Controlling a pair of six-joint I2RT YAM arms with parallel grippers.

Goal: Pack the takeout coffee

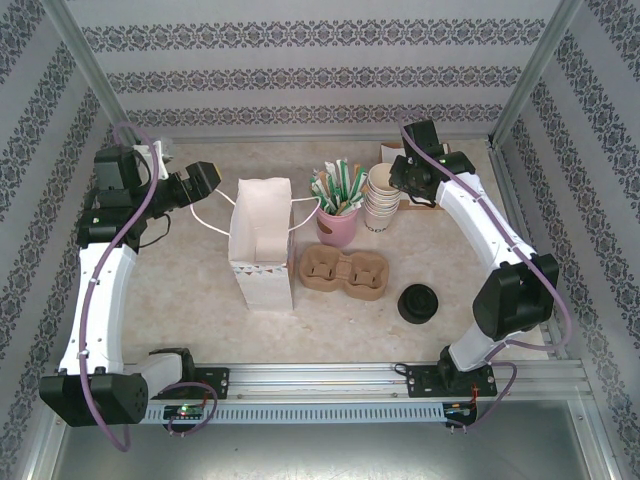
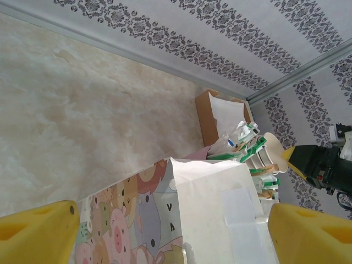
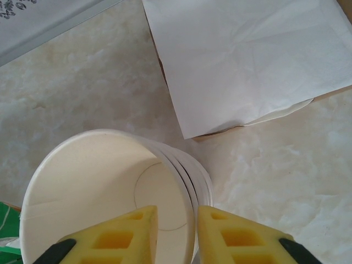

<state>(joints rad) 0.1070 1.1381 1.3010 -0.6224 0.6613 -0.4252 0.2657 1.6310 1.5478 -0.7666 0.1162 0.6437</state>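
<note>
The takeout coffee is out of view. A stack of lidless cream cups [image 1: 380,200] stands at the back right. My right gripper [image 1: 402,182] is down over that stack [image 3: 99,181]. In the right wrist view this gripper [image 3: 177,231] straddles the near wall of the top cup, one yellow finger [image 3: 118,234] inside and the other outside. A slim gap still shows beside the inner finger. My left gripper [image 1: 210,178] stands open at the back left, next to the upright paper bag [image 1: 262,240]. In the left wrist view its fingers flank the bag's open top [image 2: 220,209].
A brown cardboard cup carrier [image 1: 345,272] lies in the middle, right of the bag. A black lid sits in front of the right arm. A pink cup of sachets [image 1: 337,222] stands left of the cup stack. A napkin box [image 3: 247,60] lies behind the cup stack.
</note>
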